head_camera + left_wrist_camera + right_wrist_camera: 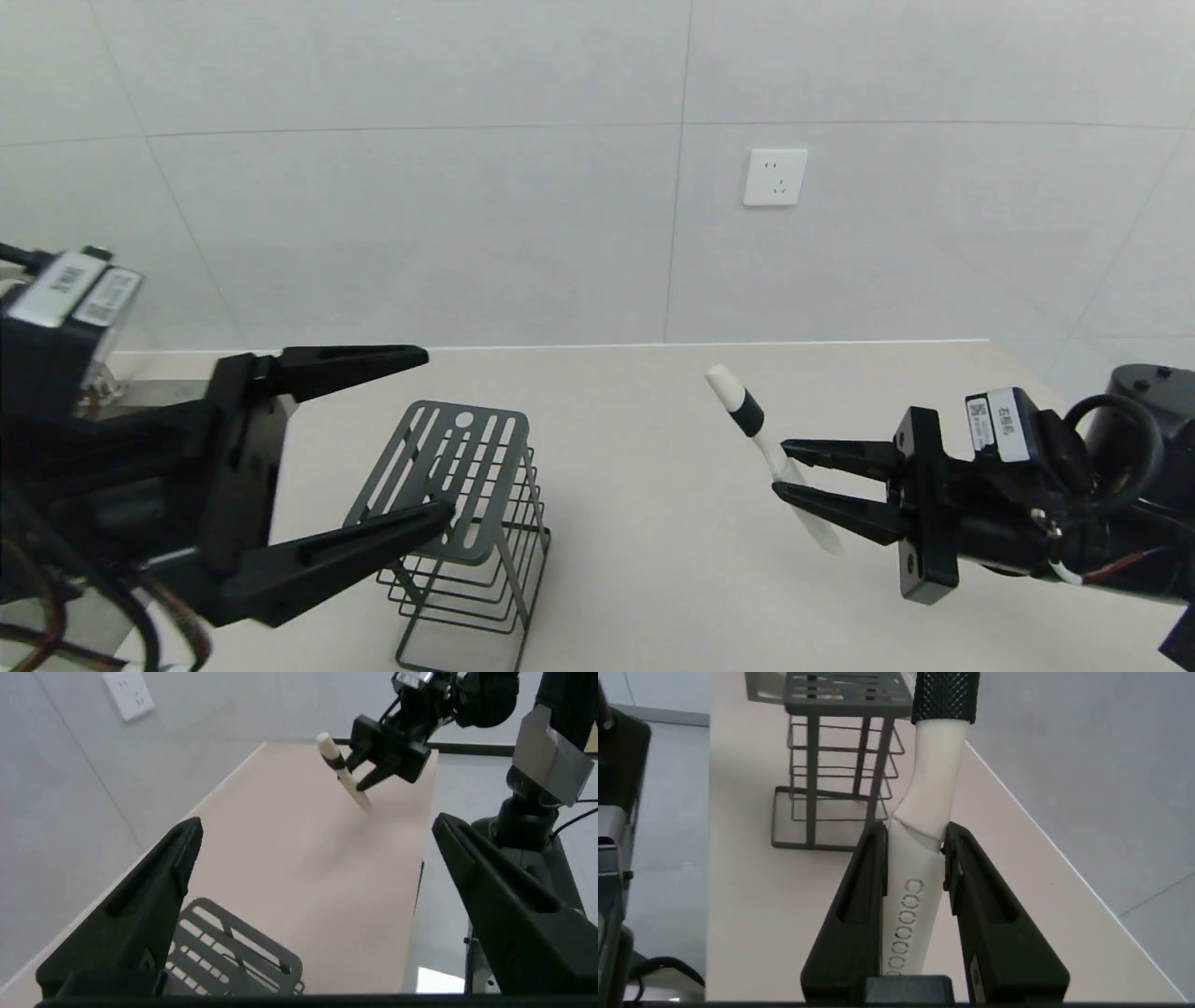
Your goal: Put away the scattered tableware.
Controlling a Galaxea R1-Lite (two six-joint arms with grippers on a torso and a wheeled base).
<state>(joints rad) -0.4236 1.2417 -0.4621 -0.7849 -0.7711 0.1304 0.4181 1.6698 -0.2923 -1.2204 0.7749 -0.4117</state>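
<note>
Beige counter runs up to a pale tiled wall with a white socket on it. A dark grey wire rack with a slotted top plate stands on the counter, on the robot's left side.

The right gripper is closed narrow on a knife, its 2 black fingers pinching the white blade flat from either side, close to where blade meets handle. In the right wrist view the fingers sit tight against the blade, which carries a row of small oval marks, and the pale handle with its black textured band rises past the fingertips. From the head view the knife slants: handle up and toward the wall, blade tip down toward the counter. It is held well to the right of the rack, apart from it.

The left gripper is spread wide and holds nothing. It hangs just beside the rack on the robot's left, 1 finger above the top plate's level, the other crossing in front of the plate's near edge — whether it touches the rack I cannot tell. The left wrist view looks between these fingers across the counter to the right gripper and the knife, with the rack below.
</note>
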